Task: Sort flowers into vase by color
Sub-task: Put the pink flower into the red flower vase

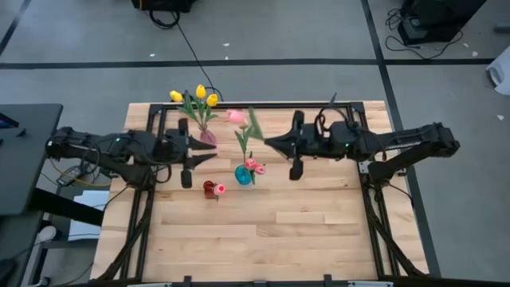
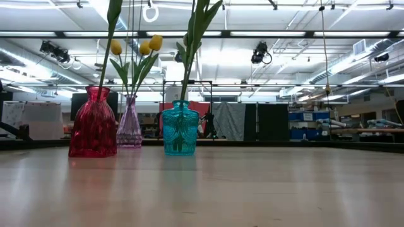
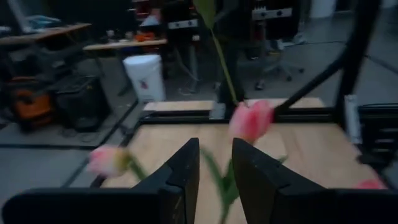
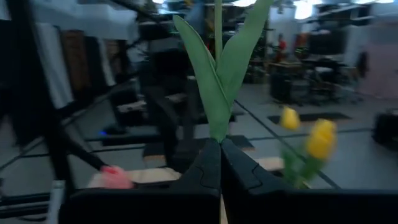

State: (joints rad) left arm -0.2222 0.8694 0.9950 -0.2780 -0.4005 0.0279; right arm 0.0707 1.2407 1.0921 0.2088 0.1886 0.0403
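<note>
Three vases stand on the table. A clear purple vase (image 1: 207,136) (image 2: 129,123) holds yellow tulips (image 1: 199,94). A teal vase (image 1: 243,174) (image 2: 179,129) holds pink tulips (image 1: 254,166). A red vase (image 1: 209,189) (image 2: 93,123) holds one pink tulip (image 1: 220,189). My right gripper (image 1: 267,143) (image 4: 220,146) is above the teal vase's far side, shut on another pink tulip (image 1: 237,116). My left gripper (image 1: 209,151) (image 3: 216,162) is open between the purple and teal vases. A blurred pink head (image 3: 252,119) and a green stem show beyond its fingers. My right gripper pinches the pink tulip's green stem between its two fingers, just below where the two leaves branch (image 4: 217,134). The fingers come level from the table's right, across the stem. The leaves and stem rise upright above the fingers. The fingers hide the stem's lower end.
Black frame rails (image 1: 263,106) run along the table's far edge and between the arm bases. Bare wood (image 1: 303,231) fills the near half of the table. In the low view the stems in the red and teal vases rise out of the picture's top and no gripper shows.
</note>
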